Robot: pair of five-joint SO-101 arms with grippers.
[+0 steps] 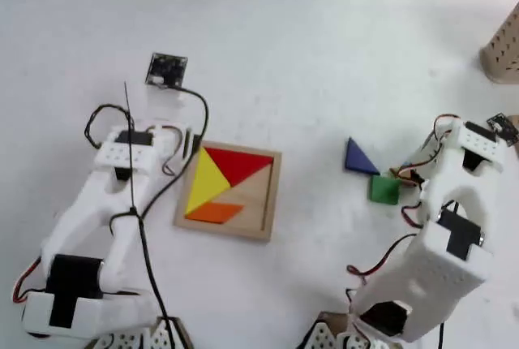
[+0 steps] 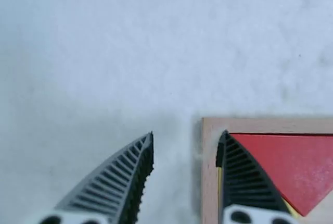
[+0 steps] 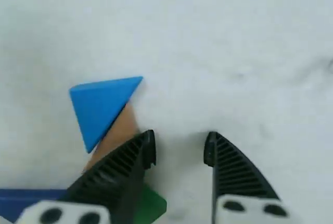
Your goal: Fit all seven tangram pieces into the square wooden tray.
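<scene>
Near the desk's (image 1: 308, 57) middle: square wooden tray (image 1: 274, 196), holding red triangle (image 1: 239, 164), yellow triangle (image 1: 203, 183), orange parallelogram (image 1: 215, 213). Toward the right edge: dark blue triangle (image 1: 358, 157) just beside green square (image 1: 384, 189); light blue triangle (image 3: 101, 104) overlapping a tan piece (image 3: 124, 127). Toward the far left: small black board (image 1: 166, 69), with its cable (image 1: 203, 118) trailing beside the tray. Left claw (image 2: 187, 135): parted, empty, straddling the tray's corner rim. Right claw (image 3: 179, 134): parted, empty, just beside the light blue triangle.
</scene>
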